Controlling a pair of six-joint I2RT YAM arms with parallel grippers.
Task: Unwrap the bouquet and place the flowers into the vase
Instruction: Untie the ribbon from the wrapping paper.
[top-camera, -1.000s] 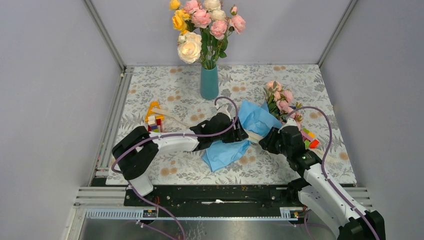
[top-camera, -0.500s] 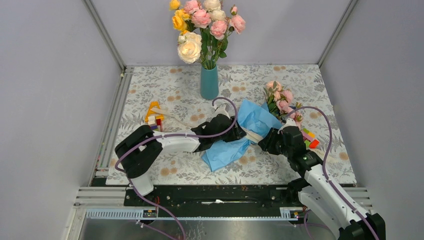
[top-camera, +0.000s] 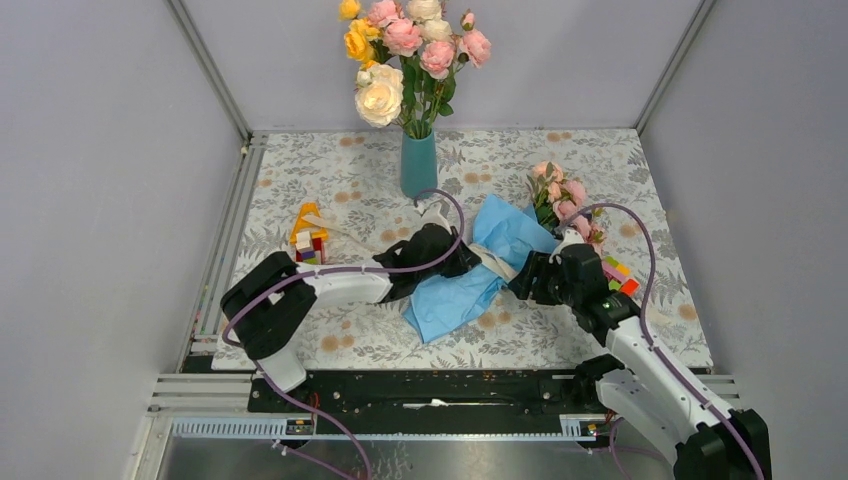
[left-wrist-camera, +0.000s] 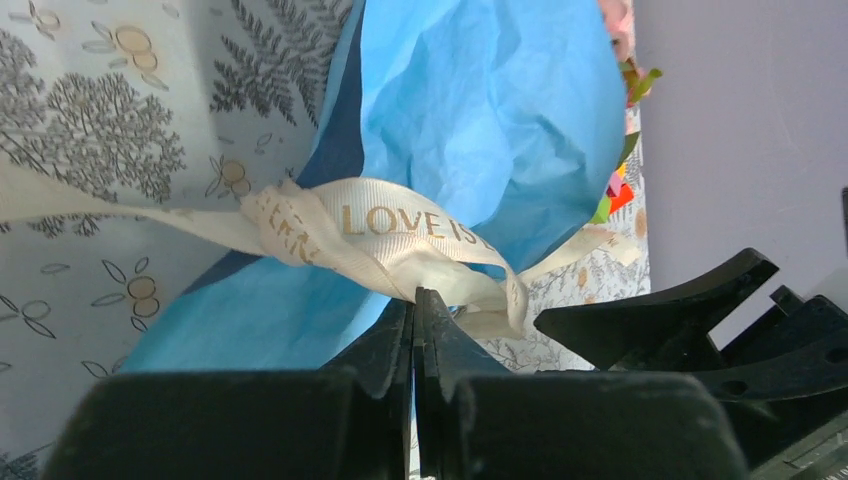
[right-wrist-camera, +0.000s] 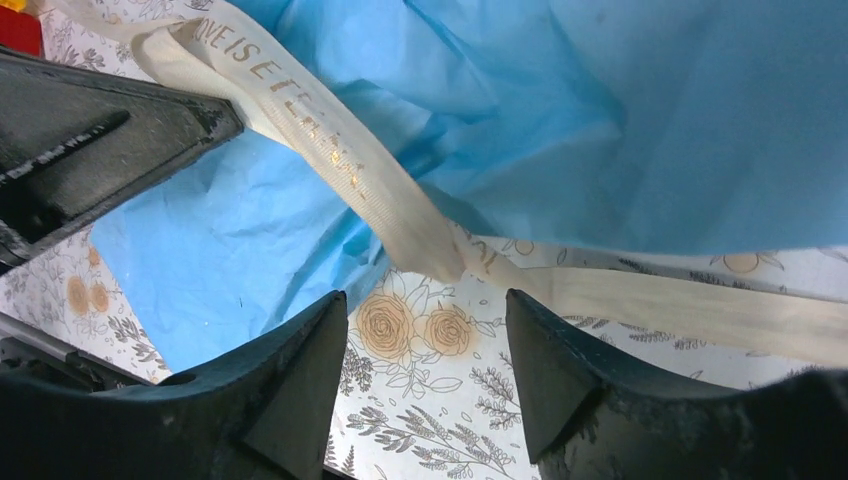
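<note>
The bouquet lies right of the table's middle: pink flowers (top-camera: 560, 195) stick out of crinkled blue paper (top-camera: 505, 240), light on one side and navy on the other (left-wrist-camera: 480, 110). A cream ribbon (left-wrist-camera: 400, 225) with gold lettering runs across the paper (right-wrist-camera: 560, 100). My left gripper (left-wrist-camera: 413, 297) is shut, pinching a loop of that ribbon (top-camera: 495, 262). Facing it from the right, my right gripper (right-wrist-camera: 427, 310) stands open just short of the ribbon (right-wrist-camera: 340, 150), with only tablecloth between its fingers. The teal vase (top-camera: 419, 165) stands at the back centre.
A big bunch of yellow, cream and pink roses (top-camera: 405, 50) fills the vase. Toy blocks (top-camera: 308, 240) sit just behind my left arm, and more coloured blocks (top-camera: 620, 278) lie behind my right gripper (top-camera: 525, 280). Grey walls enclose the floral tablecloth (top-camera: 330, 180).
My left gripper has shut on the ribbon and shifted a little toward the back of the table. My right gripper has opened wider.
</note>
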